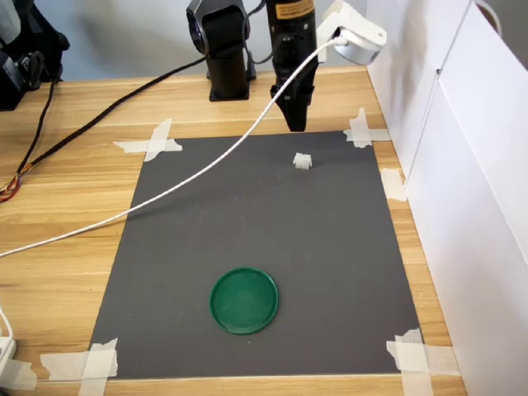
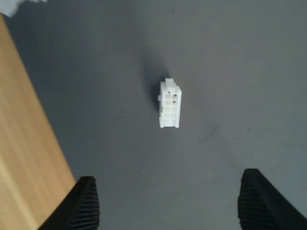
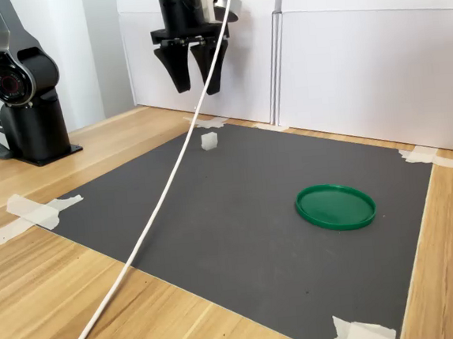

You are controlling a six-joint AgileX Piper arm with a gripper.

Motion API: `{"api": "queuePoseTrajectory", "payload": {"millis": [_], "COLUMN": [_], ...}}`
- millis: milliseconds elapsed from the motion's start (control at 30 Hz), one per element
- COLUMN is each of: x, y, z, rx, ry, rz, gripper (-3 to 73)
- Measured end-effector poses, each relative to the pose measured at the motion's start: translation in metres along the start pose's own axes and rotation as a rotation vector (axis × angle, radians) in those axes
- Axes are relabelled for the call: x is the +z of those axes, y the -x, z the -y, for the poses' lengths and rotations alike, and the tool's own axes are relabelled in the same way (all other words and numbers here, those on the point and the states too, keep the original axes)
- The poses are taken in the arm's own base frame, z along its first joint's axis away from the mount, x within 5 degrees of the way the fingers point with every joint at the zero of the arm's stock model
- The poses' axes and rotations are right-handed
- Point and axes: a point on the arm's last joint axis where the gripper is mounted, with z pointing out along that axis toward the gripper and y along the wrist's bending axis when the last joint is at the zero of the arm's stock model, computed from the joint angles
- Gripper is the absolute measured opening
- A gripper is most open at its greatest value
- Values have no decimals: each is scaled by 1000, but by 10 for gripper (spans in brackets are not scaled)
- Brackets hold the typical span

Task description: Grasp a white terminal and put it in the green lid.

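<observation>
Poised with spread fingers above the white terminal [image 2: 170, 104], gripper [image 3: 191, 84] aligned so the block's long axis runs between the jaws, well apart from the green lid [image 3: 335, 206]

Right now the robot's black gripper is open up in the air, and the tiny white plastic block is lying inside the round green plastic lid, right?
Not quite. The tiny white plastic block lies on the dark grey mat, far from the round green plastic lid, which is empty, as the first exterior view shows. The black gripper is indeed open in the air.
</observation>
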Motion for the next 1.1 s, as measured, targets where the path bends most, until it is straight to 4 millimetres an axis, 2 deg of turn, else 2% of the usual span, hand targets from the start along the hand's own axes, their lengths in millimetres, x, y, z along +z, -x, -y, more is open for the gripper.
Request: {"api": "queuePoseTrajectory", "payload": {"millis": [433, 933, 1100], "x": [33, 55, 57], "y": [3, 7, 8], "z": [3, 9, 9], "rx": [44, 26, 43], "ry": [36, 27, 32], "rz": [-26, -48, -31], "gripper": [699, 696, 696]}}
